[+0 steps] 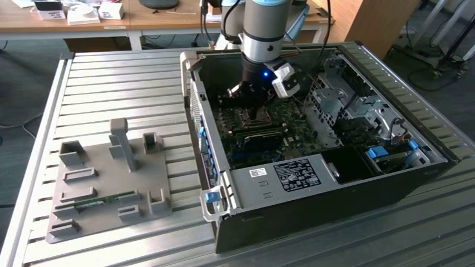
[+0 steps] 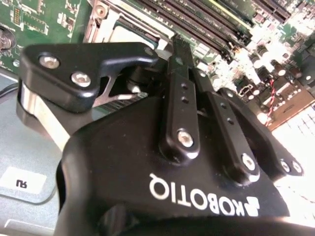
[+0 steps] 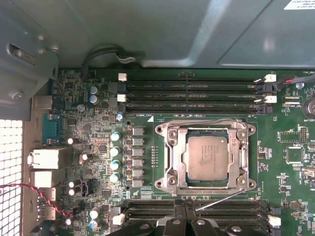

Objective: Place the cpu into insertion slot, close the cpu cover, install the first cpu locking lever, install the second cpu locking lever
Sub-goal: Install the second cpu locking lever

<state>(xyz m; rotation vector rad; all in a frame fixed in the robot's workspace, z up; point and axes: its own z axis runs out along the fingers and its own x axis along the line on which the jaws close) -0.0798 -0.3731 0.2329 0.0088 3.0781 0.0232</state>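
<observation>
In the first wrist view the cpu point(image 3: 207, 157) lies flat in the insertion slot point(image 3: 163, 183) on the green board. The silver cpu cover point(image 3: 172, 158) is down around it. One thin wire locking lever point(image 3: 221, 199) stands out slanted from the slot's corner, and its free end reaches my gripper point(image 3: 186, 214). The fingers are pressed together, and I cannot tell whether they pinch the lever. The second wrist view has the gripper point(image 2: 165, 49) just beside the slot's metal frame point(image 2: 106, 17). In the exterior view the gripper point(image 1: 251, 104) hangs inside the open computer case, right above the slot point(image 1: 257, 118).
Long black memory slots point(image 3: 192, 91) run on both sides of the socket. Round capacitors point(image 3: 115, 150) and rear ports point(image 3: 47, 164) sit nearby, with a red-black wire point(image 3: 29, 189). The case walls point(image 1: 194, 105) close in. A grey fixture plate point(image 1: 104, 189) lies on the slatted table.
</observation>
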